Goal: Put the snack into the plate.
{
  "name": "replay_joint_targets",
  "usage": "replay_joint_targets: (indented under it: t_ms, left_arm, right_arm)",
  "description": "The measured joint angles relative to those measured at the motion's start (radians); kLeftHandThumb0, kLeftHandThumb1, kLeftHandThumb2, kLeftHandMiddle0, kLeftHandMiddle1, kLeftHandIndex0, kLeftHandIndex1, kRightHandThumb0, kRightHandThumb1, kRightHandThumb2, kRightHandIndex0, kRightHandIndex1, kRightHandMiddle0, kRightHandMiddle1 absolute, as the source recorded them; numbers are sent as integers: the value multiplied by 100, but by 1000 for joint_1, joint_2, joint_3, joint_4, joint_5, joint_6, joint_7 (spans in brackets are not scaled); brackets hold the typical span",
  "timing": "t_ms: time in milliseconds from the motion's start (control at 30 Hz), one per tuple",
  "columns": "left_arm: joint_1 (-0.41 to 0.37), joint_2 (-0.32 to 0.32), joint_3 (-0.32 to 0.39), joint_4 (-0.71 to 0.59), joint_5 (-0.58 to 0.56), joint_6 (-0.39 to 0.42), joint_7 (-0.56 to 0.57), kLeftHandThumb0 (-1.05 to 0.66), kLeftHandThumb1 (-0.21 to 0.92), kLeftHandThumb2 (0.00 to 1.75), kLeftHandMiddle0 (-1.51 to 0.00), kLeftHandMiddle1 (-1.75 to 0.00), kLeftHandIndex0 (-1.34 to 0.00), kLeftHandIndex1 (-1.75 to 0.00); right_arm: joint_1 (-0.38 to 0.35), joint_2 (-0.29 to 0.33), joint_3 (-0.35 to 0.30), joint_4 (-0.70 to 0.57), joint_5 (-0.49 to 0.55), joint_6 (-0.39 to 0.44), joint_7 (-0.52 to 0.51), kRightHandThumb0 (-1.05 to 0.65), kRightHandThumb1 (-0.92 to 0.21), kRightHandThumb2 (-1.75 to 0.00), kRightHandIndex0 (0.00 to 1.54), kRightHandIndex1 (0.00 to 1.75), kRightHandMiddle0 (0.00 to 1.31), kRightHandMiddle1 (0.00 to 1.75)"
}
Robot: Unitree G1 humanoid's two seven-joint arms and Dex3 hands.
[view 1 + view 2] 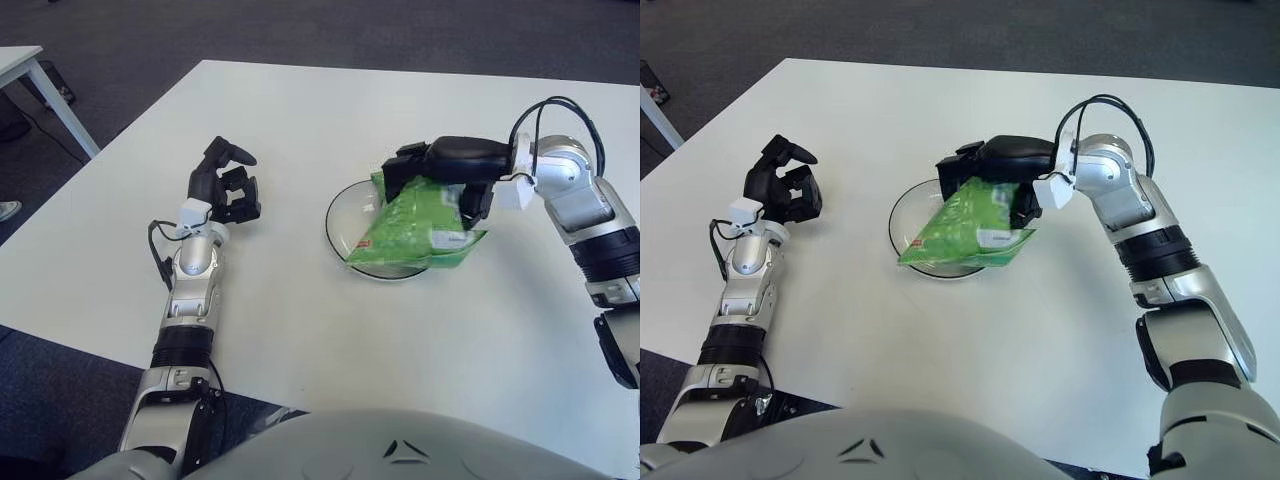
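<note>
In the left eye view, a white desk (300,300) fills most of the frame. A clear glass plate (345,215) with a dark rim sits a little right of centre. Over it, the right robot hand (440,170) reaches in from the right edge of the frame, its dark fingers (400,175) closed around the upper end of a green snack bag (420,228). The bag hangs tilted, its lower left corner down inside the plate and its lower right corner reaching past the plate's right rim; whether it touches the glass cannot be told. At centre left, the left robot hand (225,185) shows well apart from the plate, its fingers curled and gripping nothing. A second white table (20,65) pokes in at the upper left corner, over dark carpet (120,30).

In the right eye view, the same scene sits shifted left. The plate (902,215) is just left of centre with the snack bag (965,232) slanting across it, pinched at its top by the right robot hand (990,165). The left robot hand (785,185) is at the left of the frame, curled and not gripping anything. A black cable (1100,105) loops above the right wrist.
</note>
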Motion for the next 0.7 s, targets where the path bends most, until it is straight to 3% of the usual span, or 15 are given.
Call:
replay_joint_targets:
  t_ms: [167, 367, 700]
  left_arm:
    - [0, 0, 0, 0, 1, 0, 1, -44, 44, 116, -110, -175, -52, -175]
    - [0, 0, 0, 0, 4, 0, 4, -44, 43, 117, -110, -175, -52, -175]
    - [0, 0, -3, -1, 25, 0, 22, -45, 43, 117, -110, -175, -52, -175]
  right_arm:
    - [-33, -11, 30, 72, 0, -104, 60, -83, -53, -64, 0, 2, 0, 44]
    - [-87, -23, 58, 134, 4, -183, 128, -85, -54, -59, 0, 0, 0, 38]
    - [-144, -39, 89, 171, 58, -192, 255, -81, -51, -59, 0, 0, 0, 47]
